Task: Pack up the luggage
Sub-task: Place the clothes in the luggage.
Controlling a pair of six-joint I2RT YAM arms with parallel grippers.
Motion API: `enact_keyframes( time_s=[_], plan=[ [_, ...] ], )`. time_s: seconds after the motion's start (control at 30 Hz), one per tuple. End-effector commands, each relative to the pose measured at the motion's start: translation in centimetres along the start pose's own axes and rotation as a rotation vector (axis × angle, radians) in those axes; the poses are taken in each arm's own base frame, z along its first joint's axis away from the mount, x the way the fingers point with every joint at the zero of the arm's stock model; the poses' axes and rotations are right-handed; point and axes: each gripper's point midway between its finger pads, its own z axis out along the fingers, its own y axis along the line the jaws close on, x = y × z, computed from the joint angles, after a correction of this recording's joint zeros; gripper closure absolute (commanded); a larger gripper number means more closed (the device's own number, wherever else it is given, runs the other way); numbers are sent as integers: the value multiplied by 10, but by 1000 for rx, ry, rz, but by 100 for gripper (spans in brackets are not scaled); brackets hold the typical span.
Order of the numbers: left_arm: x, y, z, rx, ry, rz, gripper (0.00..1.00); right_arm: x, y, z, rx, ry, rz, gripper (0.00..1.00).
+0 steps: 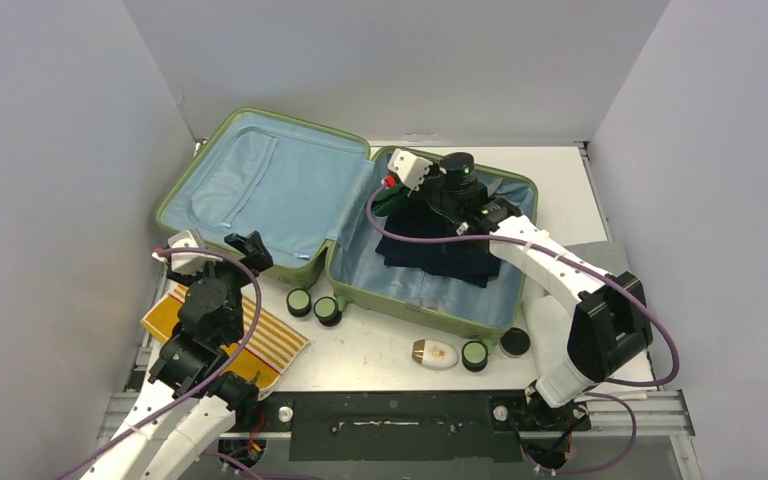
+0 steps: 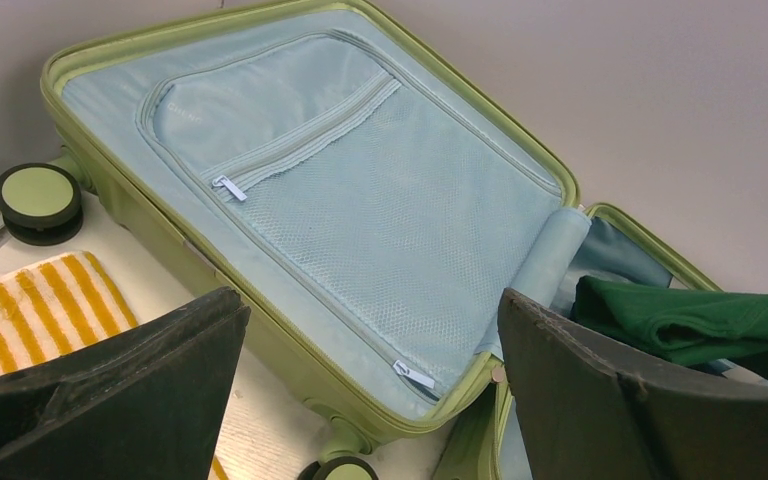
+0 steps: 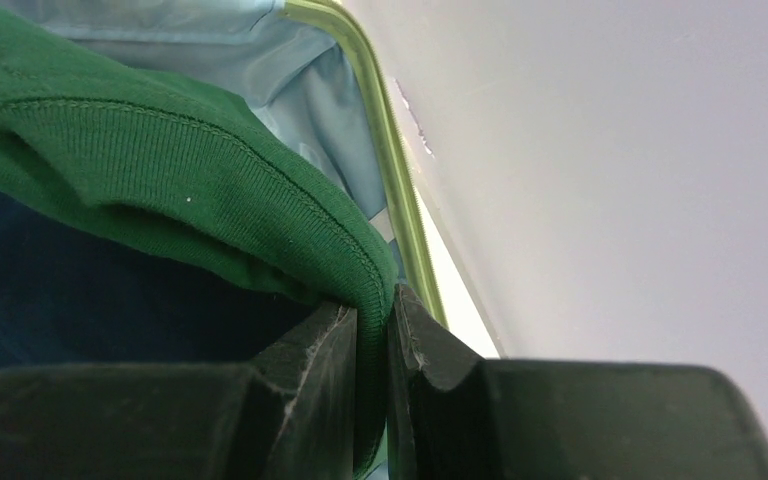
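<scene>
The luggage [image 1: 250, 190] lies open, a light-green shell with light-blue lining; its lid half with a mesh zip pocket [image 2: 360, 200] is on the left. The right half holds folded navy clothing [image 1: 440, 250]. My right gripper [image 1: 412, 197] is over the far part of that half, shut on the edge of a green garment [image 3: 160, 150], which is pinched between its fingers [image 3: 340, 350] next to the luggage rim [image 3: 400, 200]. The garment also shows in the left wrist view [image 2: 690, 320]. My left gripper [image 1: 222, 252] is open and empty by the lid's near edge.
A yellow-and-white striped towel [image 1: 260, 340] lies under the left arm. A small cream bottle [image 1: 434, 354] lies near the front edge, by the luggage's black wheels [image 1: 475, 355]. A grey cloth [image 1: 600, 255] lies at the right. Grey walls close in three sides.
</scene>
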Motion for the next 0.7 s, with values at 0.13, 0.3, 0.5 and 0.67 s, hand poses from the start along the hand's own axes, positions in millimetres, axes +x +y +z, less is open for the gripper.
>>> enact_keyframes(
  time_s=[0.13,0.3,0.5,0.67],
  plan=[
    [-8,-7,1,17,-26,-18,5,-9,-15,6,104,-73,25,100],
    [-7,-7,2,18,-24,-17,5,6,7,-2,79,-61,66,100],
    [-6,-9,2,26,-18,-15,5,21,23,-12,52,-33,78,100],
    [-5,-10,2,31,-15,-15,5,25,29,-17,30,-24,84,100]
  ],
)
